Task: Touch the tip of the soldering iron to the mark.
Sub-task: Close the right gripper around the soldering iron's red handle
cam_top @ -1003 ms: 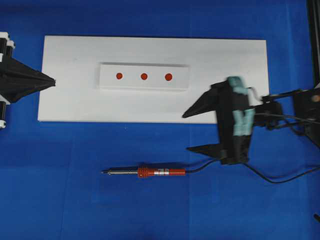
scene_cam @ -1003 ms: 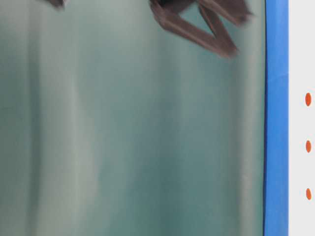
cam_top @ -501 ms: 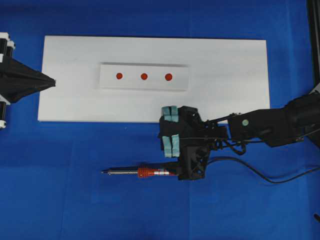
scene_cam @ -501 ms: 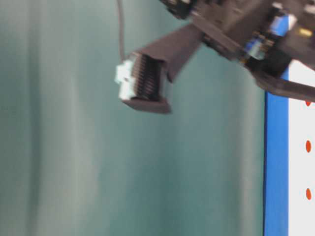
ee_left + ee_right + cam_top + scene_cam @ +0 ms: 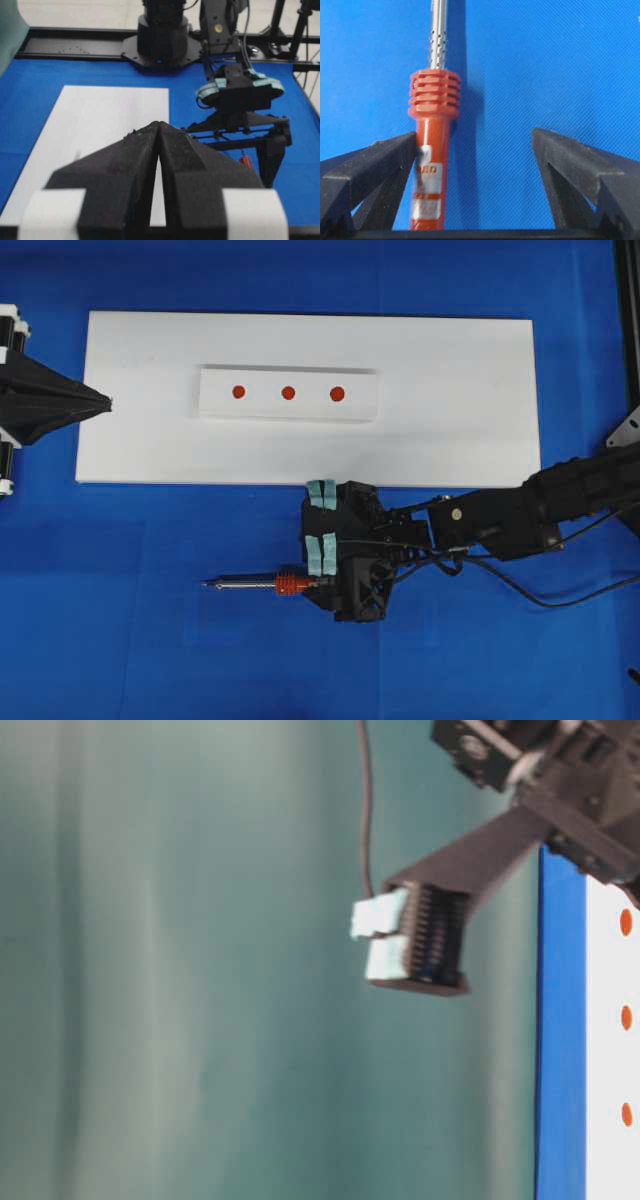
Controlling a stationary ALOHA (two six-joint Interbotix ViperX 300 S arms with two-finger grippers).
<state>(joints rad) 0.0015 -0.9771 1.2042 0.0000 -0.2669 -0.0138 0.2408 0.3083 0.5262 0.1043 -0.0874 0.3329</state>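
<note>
**A:** What lies around the soldering iron (image 5: 285, 585)?

**B:** Blue cloth (image 5: 150, 640) under it, and a white board (image 5: 450, 420) beyond, carrying a white block (image 5: 288, 393) with three red dots. The mark (image 5: 288, 393) is the middle dot, well apart from the iron and unobstructed.

**A:** And the iron itself?

**B:** Flat on the cloth, tip pointing left in the overhead view, black cord (image 5: 540, 598) trailing right.

**A:** The right gripper (image 5: 475, 150)?

**B:** Low over the handle, arm stretched in from the right, jaws spread wide. One finger (image 5: 375, 160) sits right against the orange handle (actual contact is hard to judge); the other stands clear.

**A:** The left gripper (image 5: 159, 131)?

**B:** Closed on nothing, level at the board's left edge.
</note>
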